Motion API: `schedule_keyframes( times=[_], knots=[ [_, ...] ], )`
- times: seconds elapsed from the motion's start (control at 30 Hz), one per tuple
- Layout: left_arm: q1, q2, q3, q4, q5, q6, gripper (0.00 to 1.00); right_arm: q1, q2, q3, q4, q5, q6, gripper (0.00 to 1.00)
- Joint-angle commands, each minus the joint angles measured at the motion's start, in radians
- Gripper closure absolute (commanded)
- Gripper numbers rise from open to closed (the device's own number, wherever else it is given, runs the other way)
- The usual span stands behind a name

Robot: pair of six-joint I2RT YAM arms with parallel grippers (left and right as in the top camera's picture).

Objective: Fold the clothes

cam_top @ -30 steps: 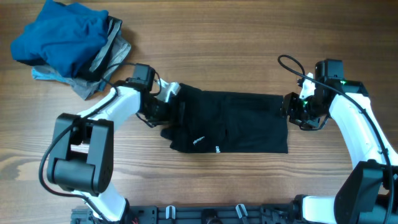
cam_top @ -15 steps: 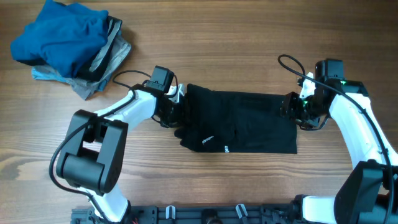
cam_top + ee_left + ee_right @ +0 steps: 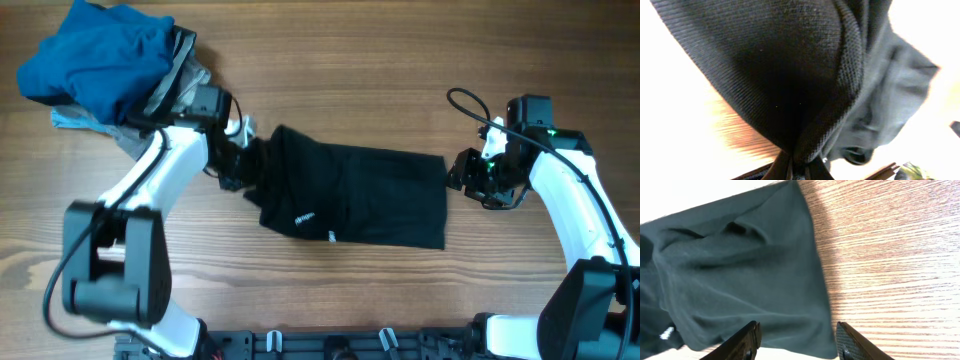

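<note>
On table centre, shirt lying half-folded; left end effector now pinching its left edge, dragging it leftward. Right end effector hovering spread, empty. Fold starting, probably.

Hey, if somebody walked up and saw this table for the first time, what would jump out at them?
First the black T-shirt, stretched flat across the middle of the wooden table between the two arms. The left pincer is shut on the shirt's bunched left end, while the right pincer sits open at the shirt's right edge. At the far left corner lies a heap with a bright blue garment on top of a grey one.
</note>
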Motion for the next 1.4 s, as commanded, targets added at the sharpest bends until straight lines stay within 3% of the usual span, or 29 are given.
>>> schedule_keyframes(
  times=[0.0, 0.27, 0.4, 0.5, 0.67, 0.7, 0.73, 0.77, 0.8, 0.83, 1.0, 1.1, 1.2, 1.3, 1.37],
  knots=[
    [-0.052, -0.084, 0.066, -0.005, -0.004, 0.044, 0.96, 0.002, 0.008, -0.010, 0.002, -0.011, 0.005, 0.47],
    [-0.323, -0.095, 0.126, 0.094, 0.037, 0.029, 0.96, 0.002, 0.008, -0.010, 0.006, 0.008, 0.010, 0.46],
    [-0.487, -0.076, 0.126, 0.136, -0.057, -0.014, 0.96, 0.002, 0.008, -0.010, 0.006, 0.012, 0.019, 0.46],
    [-0.598, -0.024, 0.126, 0.185, -0.129, -0.020, 0.96, 0.002, 0.008, -0.010, 0.006, 0.026, 0.037, 0.46],
    [-0.694, 0.133, 0.126, 0.351, -0.097, -0.069, 0.95, 0.002, 0.008, -0.010, -0.003, 0.026, 0.035, 0.44],
    [-0.700, 0.141, 0.126, 0.364, -0.093, -0.069, 0.88, 0.002, 0.008, -0.010, -0.005, 0.026, 0.035, 0.43],
    [-0.704, 0.144, 0.126, 0.379, -0.093, -0.069, 0.70, 0.002, 0.008, -0.010, -0.005, 0.026, 0.035, 0.42],
    [-0.705, 0.144, 0.126, 0.395, -0.092, -0.069, 0.62, 0.002, 0.008, -0.010, -0.006, 0.026, 0.035, 0.42],
    [-0.705, 0.144, 0.126, 0.422, -0.082, -0.069, 0.47, 0.002, 0.008, -0.010, -0.006, 0.026, 0.035, 0.41],
    [-0.707, 0.144, 0.126, 0.444, -0.077, -0.069, 0.40, 0.002, 0.008, -0.010, -0.006, 0.026, 0.035, 0.41],
    [-0.690, 0.134, 0.161, 0.452, -0.072, -0.064, 0.39, 0.002, 0.008, -0.009, -0.023, 0.037, 0.029, 0.41],
    [-0.655, 0.090, 0.253, 0.348, -0.071, -0.042, 0.36, 0.000, 0.005, 0.000, -0.041, 0.019, -0.018, 0.41],
    [-0.626, 0.029, 0.340, 0.209, -0.090, 0.058, 0.29, 0.000, -0.026, 0.007, -0.074, -0.118, -0.147, 0.40],
    [-0.603, -0.022, 0.359, 0.113, -0.227, 0.097, 0.26, 0.001, -0.065, 0.007, -0.120, -0.191, -0.194, 0.38],
    [-0.573, -0.037, 0.359, 0.033, -0.353, 0.098, 0.30, 0.001, -0.100, 0.007, -0.183, -0.214, -0.204, 0.37]
  ],
)
